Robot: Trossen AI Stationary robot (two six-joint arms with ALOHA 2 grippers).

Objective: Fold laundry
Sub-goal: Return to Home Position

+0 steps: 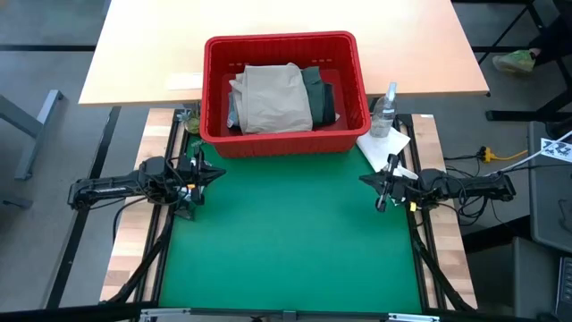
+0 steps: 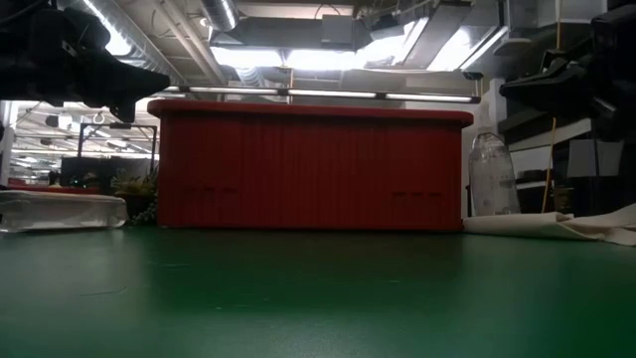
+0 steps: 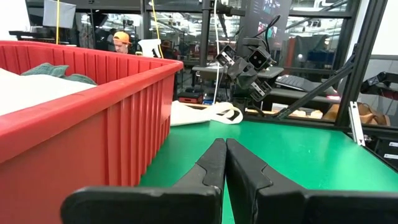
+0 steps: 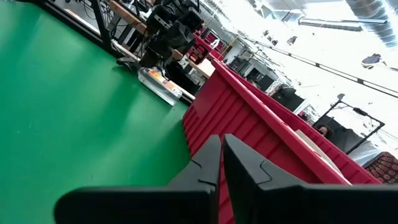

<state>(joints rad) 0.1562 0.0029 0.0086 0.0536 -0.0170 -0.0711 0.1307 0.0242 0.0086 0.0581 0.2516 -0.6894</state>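
The laundry lies folded in the red basket point(image 1: 284, 141) at the table's far side: a beige piece point(image 1: 273, 98) on top, a dark olive green piece point(image 1: 319, 97) beside it on the right. My left gripper point(image 1: 217, 173) is at the green mat's left edge, pointing level toward the right, its fingers shut on nothing. My right gripper point(image 1: 365, 180) is at the mat's right edge, pointing level toward the left, shut and holding nothing. Both sit just in front of the basket's near wall.
A clear spray bottle point(image 1: 384, 111) stands right of the basket, above a small white cloth point(image 1: 384, 145) lying at the mat's far right corner. The green mat point(image 1: 286, 241) lies between the two arms. A person shows in the room behind, in the left wrist view.
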